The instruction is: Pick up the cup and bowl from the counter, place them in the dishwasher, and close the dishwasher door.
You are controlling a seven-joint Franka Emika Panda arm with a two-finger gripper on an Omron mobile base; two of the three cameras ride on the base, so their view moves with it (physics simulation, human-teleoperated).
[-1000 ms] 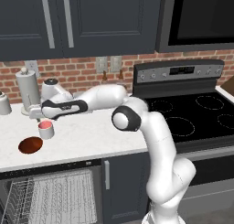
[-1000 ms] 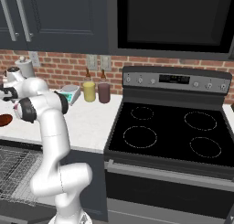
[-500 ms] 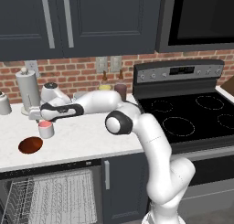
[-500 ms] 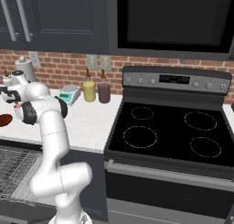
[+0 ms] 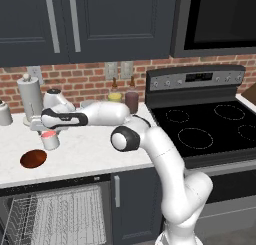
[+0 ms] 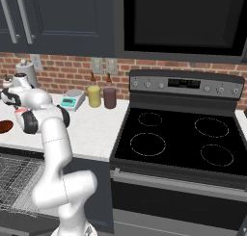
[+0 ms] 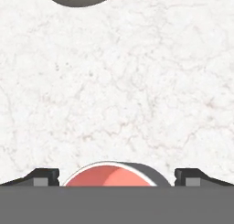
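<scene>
Lettering is nowhere legible. Left base view: my pincer (image 5: 45, 130) hangs just above the cup (image 5: 49, 140), back from the counter (image 5: 85, 154) front edge; the bowl (image 5: 33, 158) lies nearer that edge, a paper towel roll (image 5: 29, 99) stands behind, and the dishwasher (image 5: 55, 214) rack shows below.

Right base view: yellow jar (image 6: 94, 96) and maroon jar (image 6: 110, 97) stand by the back edge.

Hand view: my fingertips (image 7: 43, 177) stand apart, the cup (image 7: 112, 175) between them, tilted.

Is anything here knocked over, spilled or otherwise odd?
One thing stands out. The cup leans to one side on the counter, between the open tool tips; the bowl sits flat beside it. No spills.
</scene>
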